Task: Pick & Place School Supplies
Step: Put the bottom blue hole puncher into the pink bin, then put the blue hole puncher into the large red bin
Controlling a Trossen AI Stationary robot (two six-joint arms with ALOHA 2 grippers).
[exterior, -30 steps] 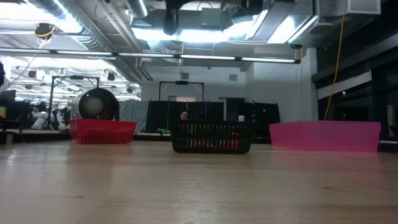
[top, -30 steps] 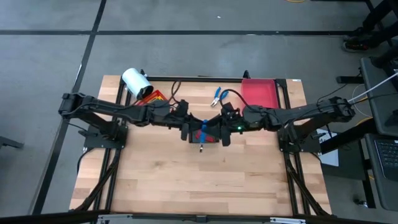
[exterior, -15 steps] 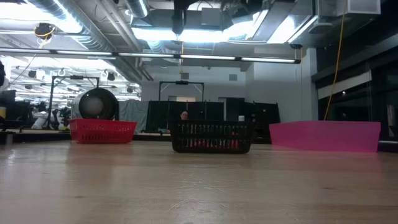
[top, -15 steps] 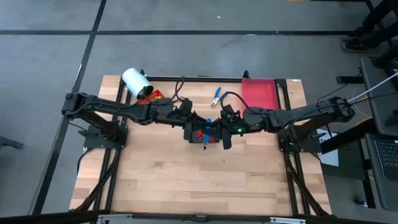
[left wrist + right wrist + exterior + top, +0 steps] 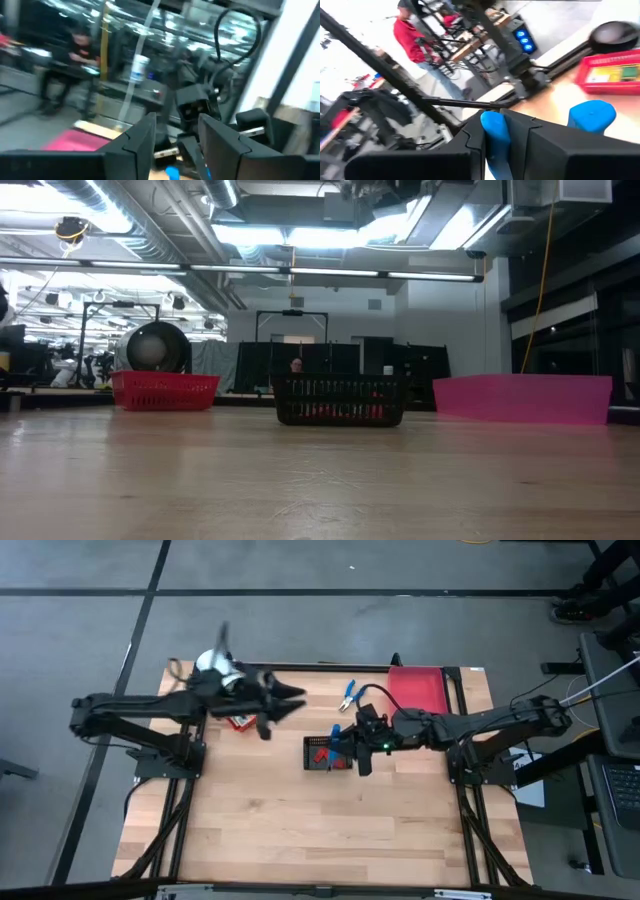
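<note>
1. The right gripper (image 5: pixel 345 748) had its jaws clenched on blue-handled pliers (image 5: pixel 496 134) above the black tray (image 5: pixel 318 753).
2. Spare blue-handled pliers (image 5: pixel 348 694) lay slanted on the tabletop (image 5: pixel 300 830).
3. The left gripper (image 5: pixel 292 696) hung released near the red basket (image 5: pixel 238 722).

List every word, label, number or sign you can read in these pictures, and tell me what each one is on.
None can be read.
Yellow printed box in the red basket, right wrist view: print too blurred to read.
Blue-lit panel on equipment beyond the table, right wrist view: no letters can be made out.
Room behind the table, low view: any signs are too small to read.
The blue-handled pliers show no marking.
</note>
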